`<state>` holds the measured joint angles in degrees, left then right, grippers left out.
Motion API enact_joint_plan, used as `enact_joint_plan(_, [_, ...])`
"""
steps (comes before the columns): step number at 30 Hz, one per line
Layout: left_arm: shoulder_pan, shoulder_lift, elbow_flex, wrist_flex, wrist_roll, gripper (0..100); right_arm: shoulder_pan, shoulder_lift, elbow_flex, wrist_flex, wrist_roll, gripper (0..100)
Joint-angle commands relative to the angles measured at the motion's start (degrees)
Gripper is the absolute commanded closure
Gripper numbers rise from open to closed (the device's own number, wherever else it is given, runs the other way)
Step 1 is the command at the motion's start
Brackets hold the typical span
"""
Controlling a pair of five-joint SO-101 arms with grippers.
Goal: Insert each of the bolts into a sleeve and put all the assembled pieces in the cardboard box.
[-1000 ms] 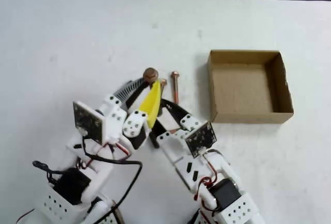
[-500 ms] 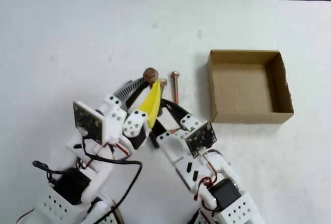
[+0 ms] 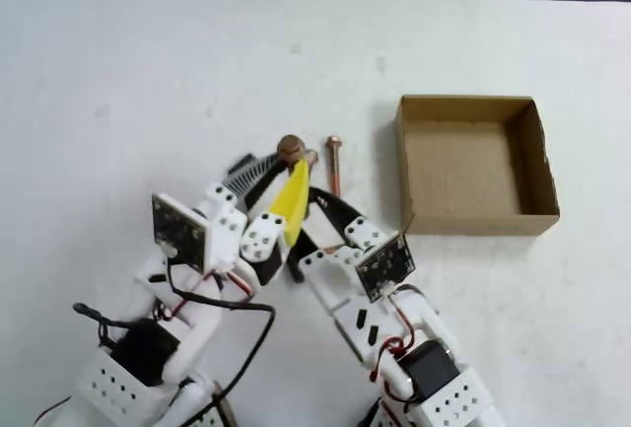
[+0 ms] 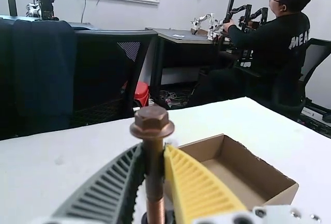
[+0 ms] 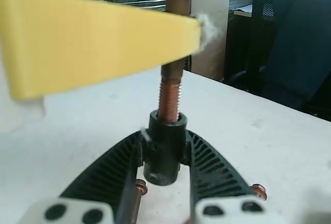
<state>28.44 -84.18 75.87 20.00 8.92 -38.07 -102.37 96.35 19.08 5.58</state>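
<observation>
Inserting, by the look of it, with the bolt point(image 4: 152, 123) pinched upright in the left pincer point(image 4: 153, 150), its tip in the mouth of the sleeve point(image 5: 164, 157) pinched by the right pincer point(image 5: 164, 136), near the empty box point(image 3: 478, 222); calls next for a straight push down, kept aligned.

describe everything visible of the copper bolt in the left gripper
The copper-coloured metal bolt has a flanged hex head and a shaft that is smooth above and threaded below. It stands upright, head up, clamped between the grey and yellow ribbed fingers of the left gripper. Its threaded end enters the top of the black cylindrical sleeve held by the right gripper.
</observation>
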Motion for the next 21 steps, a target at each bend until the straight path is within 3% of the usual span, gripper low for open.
enact_joint_plan(1, [0.57,-1.19,0.62,-1.76,0.62,98,-0.04,-0.84,0.18,-1.8,-0.35,98.1])
enact_joint_plan(21, [0.48,-1.27,5.89,-1.23,0.35,98,2.15,-0.84,0.18,-0.75,-0.26,98.1])
